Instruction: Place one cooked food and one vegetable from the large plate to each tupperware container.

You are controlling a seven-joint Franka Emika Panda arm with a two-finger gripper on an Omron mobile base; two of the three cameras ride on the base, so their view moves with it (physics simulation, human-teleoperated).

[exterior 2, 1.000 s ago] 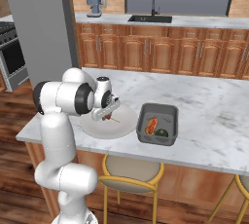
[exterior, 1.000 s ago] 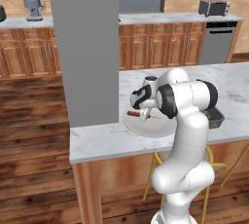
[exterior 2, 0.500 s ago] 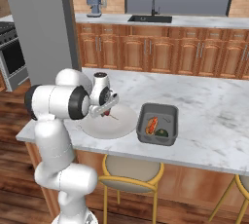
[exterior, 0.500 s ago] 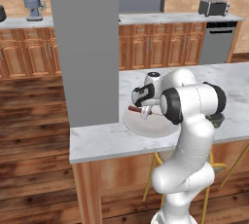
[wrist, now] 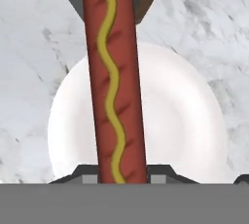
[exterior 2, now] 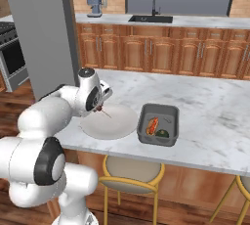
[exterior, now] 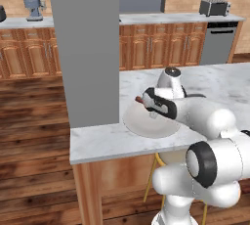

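Sausage (wrist: 114,86) striped with a wavy yellow mustard line is clamped between the closed fingers of the gripper (wrist: 121,177) and is seen reaching far out past the fingertips. Below the fingers the large plate (wrist: 185,116) is seen, round and off-white, on the marble counter (wrist: 29,47). Well off to one side of the fingers, beyond the plate, the dark grey container (exterior 2: 158,123) is seen with food pieces in it.

Grey pillar (exterior: 83,48) stands close beside the large plate (exterior: 146,123).
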